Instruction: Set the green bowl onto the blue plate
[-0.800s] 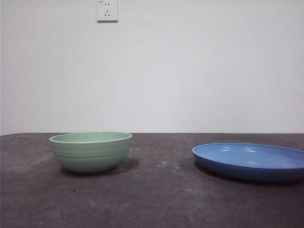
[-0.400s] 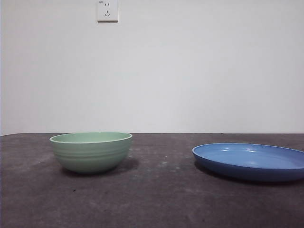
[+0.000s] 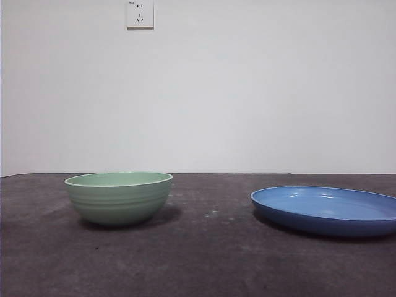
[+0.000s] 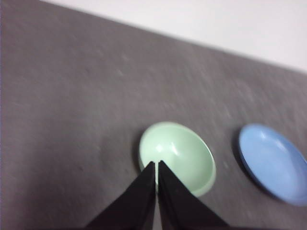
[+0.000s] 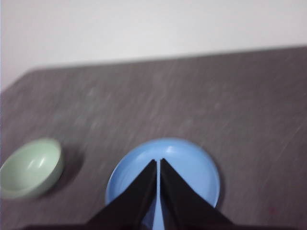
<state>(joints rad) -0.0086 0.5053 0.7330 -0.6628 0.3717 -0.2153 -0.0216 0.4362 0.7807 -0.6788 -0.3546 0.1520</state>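
Pale mint-green ridged round bowl [image 3: 118, 197] sits upright on the dark grey surface [image 3: 204, 260], well apart from the wide shallow glossy blue plate [image 3: 326, 210]. Both empty. Left hand [image 4: 157, 165] hangs high and short of the bowl, jaws pressed together, holding nothing. Right hand [image 5: 158, 163] hangs high and short of the plate, jaws likewise together, empty. White wall socket [image 3: 140, 13] behind.

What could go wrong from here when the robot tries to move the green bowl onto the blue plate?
The left gripper is shut, high and short of the green bowl; moving in like this, it might push the bowl rather than grasp it. The bowl's wall is rounded, so a rim pinch may slip. The blue plate is shallow and glossy, so the bowl could slide once released.
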